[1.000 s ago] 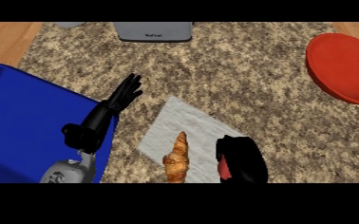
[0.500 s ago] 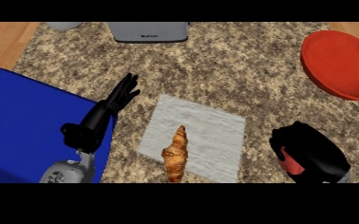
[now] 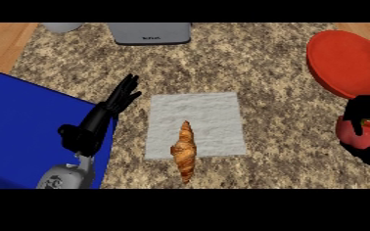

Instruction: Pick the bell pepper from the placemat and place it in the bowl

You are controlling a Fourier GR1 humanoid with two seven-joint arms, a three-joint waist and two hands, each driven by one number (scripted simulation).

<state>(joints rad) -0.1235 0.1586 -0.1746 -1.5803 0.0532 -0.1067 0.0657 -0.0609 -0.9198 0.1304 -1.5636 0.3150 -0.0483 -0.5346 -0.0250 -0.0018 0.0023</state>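
Illumination is even and moderately bright across the speckled tabletop (image 3: 239, 63), with no visible light source. No glare appears on the red bowl (image 3: 339, 63). The croissant (image 3: 185, 149) casts only a faint soft shadow. Black surfaces of the left hand (image 3: 115, 103) show little shading detail.

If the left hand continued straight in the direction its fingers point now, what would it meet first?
The left hand points up and slightly right across bare granite counter. The first thing in that line looks like the grey appliance at the far edge, though depth is unclear. It would pass left of the placemat.
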